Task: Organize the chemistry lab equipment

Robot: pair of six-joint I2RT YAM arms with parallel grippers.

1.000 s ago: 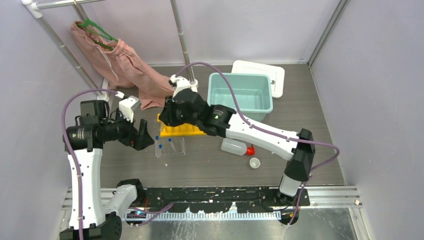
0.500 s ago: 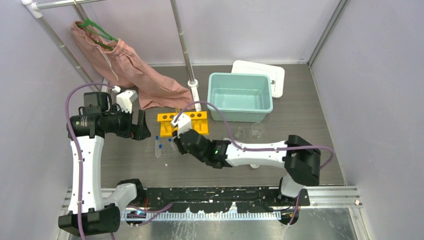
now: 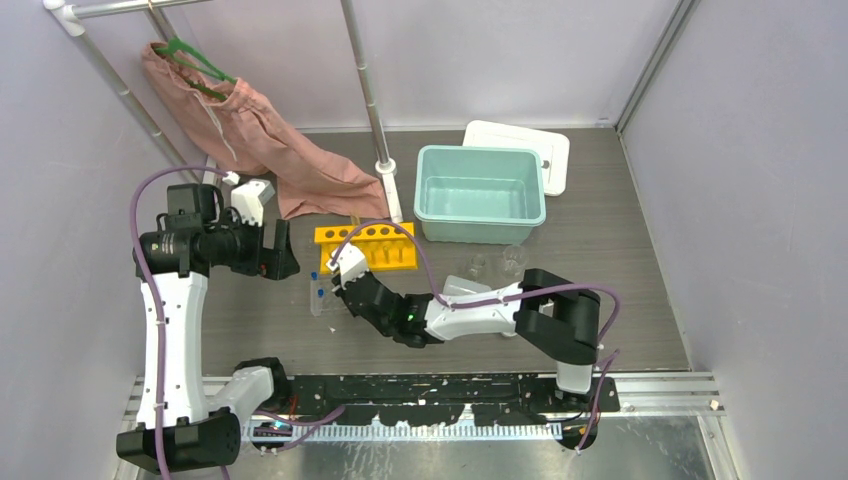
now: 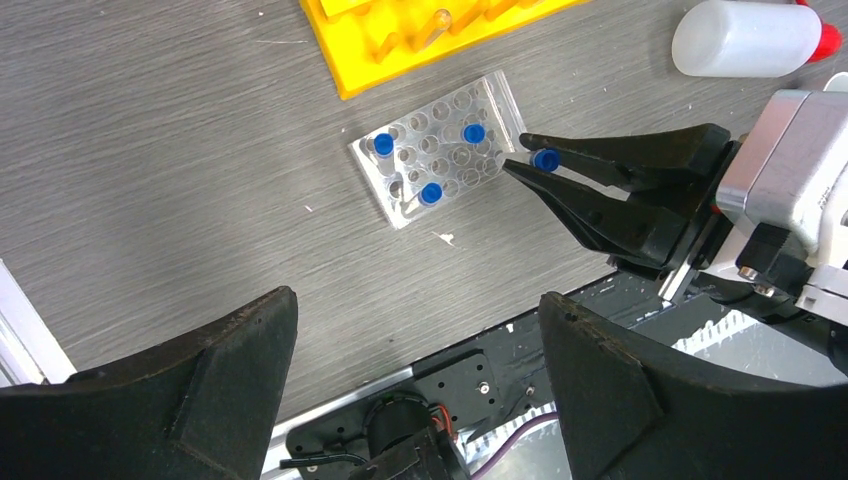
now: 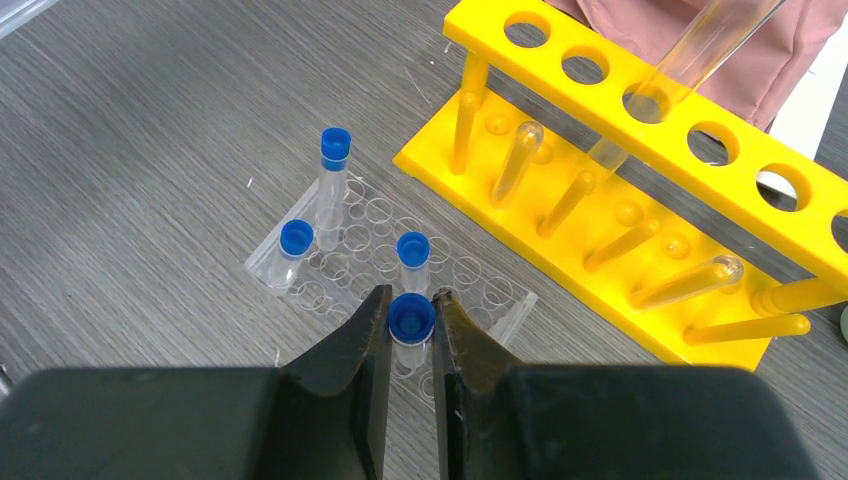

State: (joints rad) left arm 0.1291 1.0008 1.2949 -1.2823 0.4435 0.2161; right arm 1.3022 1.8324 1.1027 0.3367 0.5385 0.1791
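My right gripper (image 5: 411, 300) is shut on a small clear blue-capped tube (image 5: 411, 325), gripping just under its cap. It holds the tube upright over the near edge of the clear well tray (image 5: 470, 270); I cannot tell whether the tube sits in a well. Three more blue-capped tubes (image 4: 431, 193) stand in the tray (image 4: 430, 140). The left wrist view shows the same grip (image 4: 520, 155). The yellow tube rack (image 5: 640, 150) stands just behind the tray, with a glass test tube (image 5: 700, 50) leaning in it. My left gripper (image 4: 415, 300) hangs open and empty, high and left of the tray (image 3: 320, 295).
A white squeeze bottle (image 4: 740, 38) with a red nozzle lies right of the rack. Two glass beakers (image 3: 514, 258) stand in front of the teal bin (image 3: 482, 150), with its white lid (image 3: 550, 150) behind it. A pink garment (image 3: 270, 140) hangs off the rail at back left.
My right arm swung from above the rack down and forward to the tray with the tube in its grip. The left gripper drew back slightly to the left, then stayed still.
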